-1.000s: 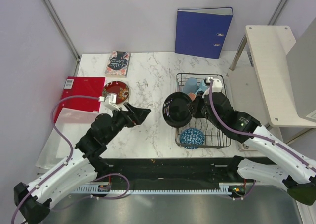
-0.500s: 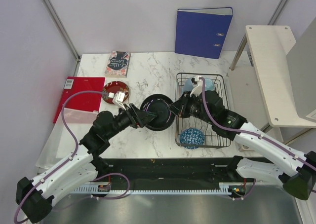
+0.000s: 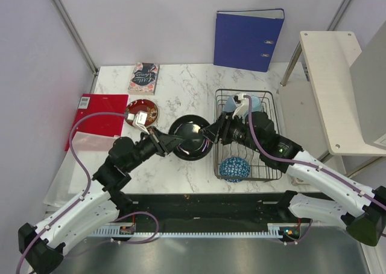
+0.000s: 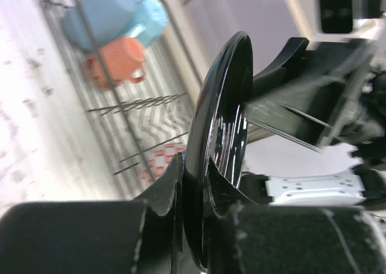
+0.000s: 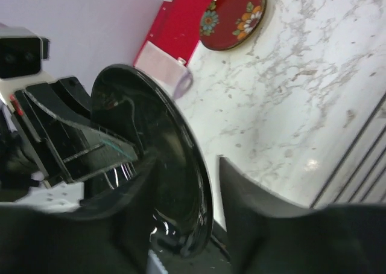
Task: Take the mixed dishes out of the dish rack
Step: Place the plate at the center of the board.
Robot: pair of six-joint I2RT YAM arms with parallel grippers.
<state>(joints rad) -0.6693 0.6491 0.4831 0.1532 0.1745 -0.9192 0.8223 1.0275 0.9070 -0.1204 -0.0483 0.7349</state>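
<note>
At mid-frame in the top view, the black shallow dish (image 3: 192,138) is held roughly level between 2 claws, just left of the dish rack (image 3: 271,171). The left claw (image 4: 193,165) pinches its rim. The right claw (image 5: 187,177) is opening to let go. The right should release only once the left holds firm.

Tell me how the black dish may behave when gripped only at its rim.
Probably stiff: the black dish shows no bending while pinched at the rim in the left tool. Likely slippery, since its glossy face shows reflections. Held at the rim alone, it might pivot.
</note>
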